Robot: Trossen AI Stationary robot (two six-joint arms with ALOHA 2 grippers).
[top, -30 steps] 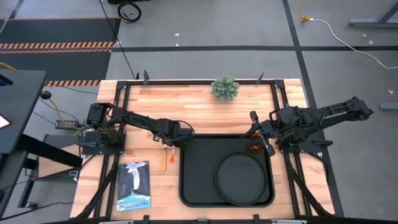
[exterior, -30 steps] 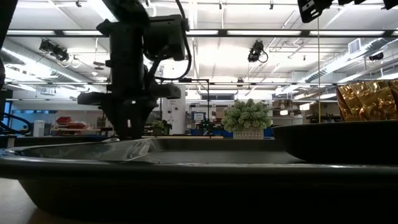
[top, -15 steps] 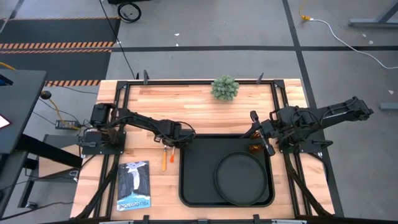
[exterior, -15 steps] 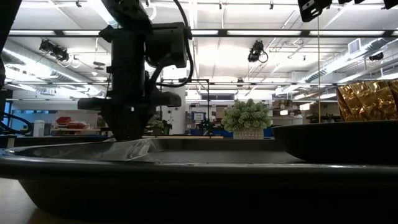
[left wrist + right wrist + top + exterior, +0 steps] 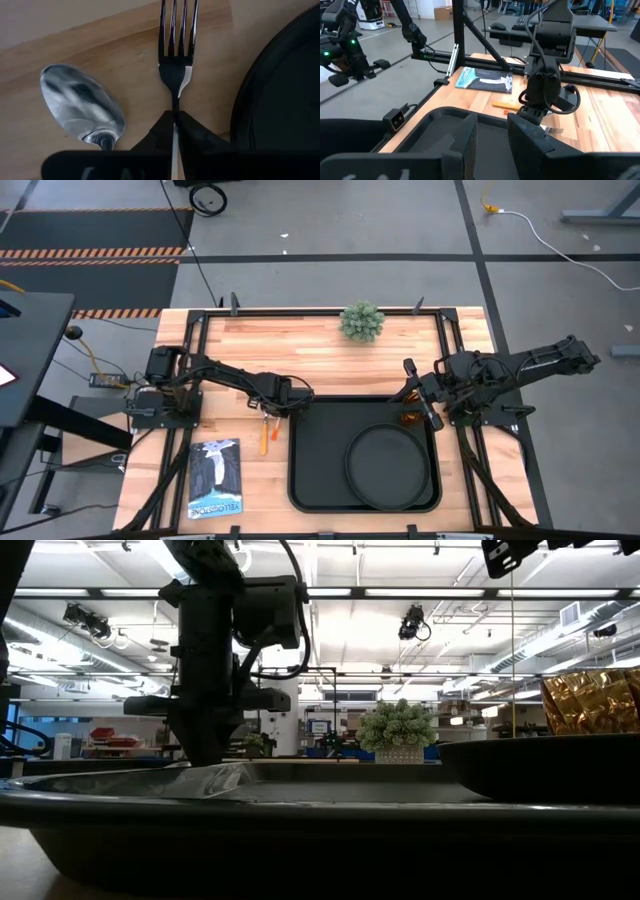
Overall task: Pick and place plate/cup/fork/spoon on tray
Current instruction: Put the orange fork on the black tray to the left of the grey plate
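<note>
The fork (image 5: 176, 50) and the spoon (image 5: 82, 102) lie side by side on the wooden table, just left of the black tray (image 5: 320, 460). Their orange handles (image 5: 270, 432) show in the high view. My left gripper (image 5: 175, 116) stands over them, pointing down and shut on the fork. The round black plate (image 5: 385, 465) lies in the tray's right half. The amber cup (image 5: 410, 418) stands at the tray's far right corner and also shows in the low view (image 5: 590, 700). My right gripper (image 5: 492, 140) is open and empty beside the cup. My left gripper pinches the fork's thin neck (image 5: 175, 102), just behind the tines, between its two fingertips. The fingers come from above, pointing down, one on each side of the neck. Whether the fork is clear of the wood, I cannot tell.
A small potted plant (image 5: 361, 321) stands at the table's far edge. A book (image 5: 215, 478) lies at the near left. The tray's left half (image 5: 315, 450) is bare. The tray's rim (image 5: 250, 100) runs close beside the fork.
My left gripper has come down a little over the fork and spoon and then kept still. My right arm has not moved.
</note>
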